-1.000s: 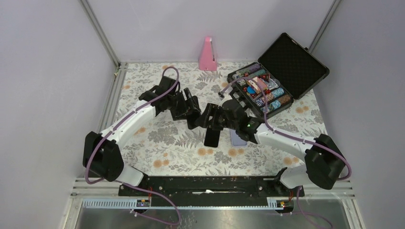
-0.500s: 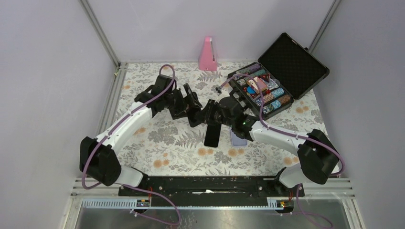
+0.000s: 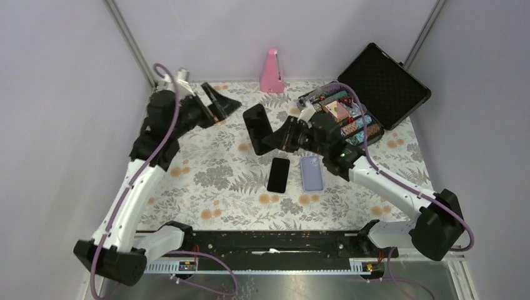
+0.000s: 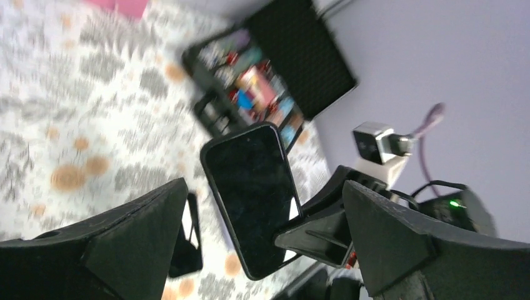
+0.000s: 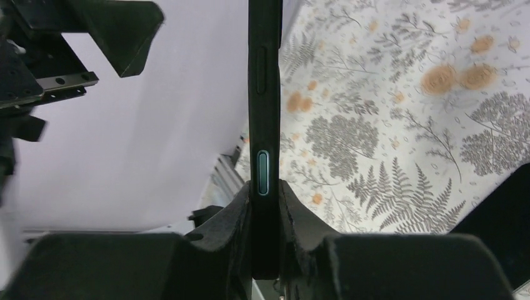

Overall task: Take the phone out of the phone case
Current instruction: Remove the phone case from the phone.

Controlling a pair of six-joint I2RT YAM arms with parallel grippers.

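Floral surface (image 3: 212, 187). Left of the open box (image 3: 375, 94), the cased phone (image 3: 255, 128) is held aloft, pinched at one end by the right claw (image 3: 275, 139). The left claw (image 3: 222, 100), farther left, is spread. A drop is risked if this shallow pinch slips.

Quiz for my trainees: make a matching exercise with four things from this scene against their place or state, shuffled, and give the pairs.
1 left gripper
2 right gripper
3 lavender slab
4 pink wedge

A at the far edge of the mat
B lying flat on the mat
C open, empty
D shut on the upright black phone

Pairs: 1-C, 2-D, 3-B, 4-A
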